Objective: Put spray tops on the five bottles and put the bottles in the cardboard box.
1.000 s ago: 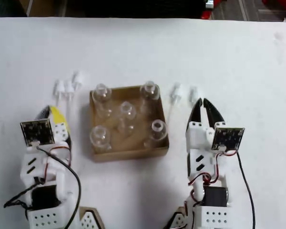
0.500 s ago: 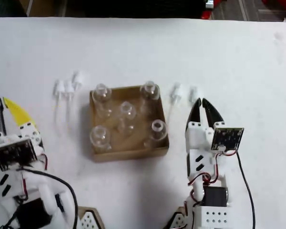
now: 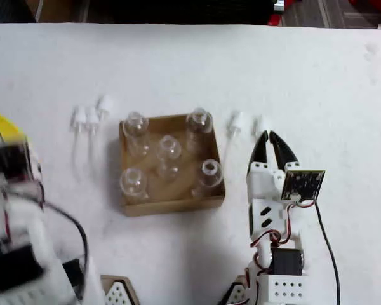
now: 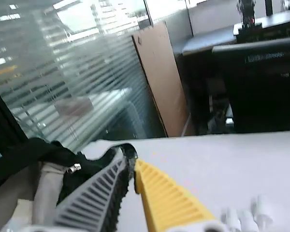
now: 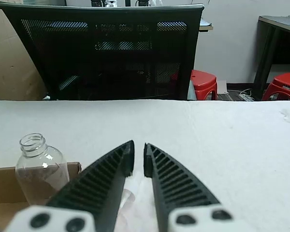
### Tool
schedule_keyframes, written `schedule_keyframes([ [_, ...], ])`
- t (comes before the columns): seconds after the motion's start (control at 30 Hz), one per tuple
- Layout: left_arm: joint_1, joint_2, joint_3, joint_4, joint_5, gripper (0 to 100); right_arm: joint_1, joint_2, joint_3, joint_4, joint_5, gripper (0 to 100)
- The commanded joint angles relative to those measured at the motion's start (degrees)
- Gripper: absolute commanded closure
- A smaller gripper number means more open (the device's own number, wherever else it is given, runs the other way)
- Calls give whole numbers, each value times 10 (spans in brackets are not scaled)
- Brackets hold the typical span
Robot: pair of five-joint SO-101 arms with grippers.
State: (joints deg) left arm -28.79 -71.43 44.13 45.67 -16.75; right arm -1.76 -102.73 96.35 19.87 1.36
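Right claw (image 3: 270,135): fingers all but pressed together, with only a thin slit between them, and holding nothing. It lies low over the bench (image 3: 305,70) with its tips pointing away from the arm's base. Left claw (image 4: 133,162): the grey and yellow fingers meet at the tips and grip nothing. It is raised, out at the bench's left margin. Box (image 3: 171,206): it sits just to the left of the right claw, between the two arms, within reach of either. Bottles: five counted, all upright inside the box, with one at each corner (image 3: 133,181) (image 3: 209,170) (image 3: 135,124) (image 3: 199,119) and one in the middle (image 3: 168,147). All necks are open and no top is fitted. Judgement: boxing is already done and capping has not begun. The upright, spaced stance leaves each neck free from above, so the tops could be fitted in place. Tops: five counted, all loose on the bench. Two are on the right, one (image 3: 260,124) just ahead of the right claw's tips and one (image 3: 236,121) between those tips and the box's far corner. Three (image 3: 79,117) (image 3: 91,117) (image 3: 103,105) are clustered ahead and to the right of the left claw, beside the box's far left corner. Judgement: this split gives each arm its own supply. Tops match bottles, five to five.
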Motion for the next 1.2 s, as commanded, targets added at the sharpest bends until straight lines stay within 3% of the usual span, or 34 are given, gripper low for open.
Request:
schedule_keyframes([
  [0.0, 7, 217, -185, 88, -6, 972, -5, -5, 5, -11, -2, 980],
  [0.2, 58, 487, -427, 251, -9, 972, -5, -5, 5, -11, -2, 980],
  [0.37, 104, 688, -600, 317, -38, 972, -5, -5, 5, -11, -2, 980],
  [0.73, 108, 1034, -846, 331, -31, 972, -6, -5, 5, 0, -2, 980],
  [1.07, 108, 1213, -986, 331, 71, 970, -5, -5, 5, 0, -2, 980],
  [1.17, 108, 1254, -1022, 331, 101, 917, -5, -5, 5, 0, -2, 980],
])
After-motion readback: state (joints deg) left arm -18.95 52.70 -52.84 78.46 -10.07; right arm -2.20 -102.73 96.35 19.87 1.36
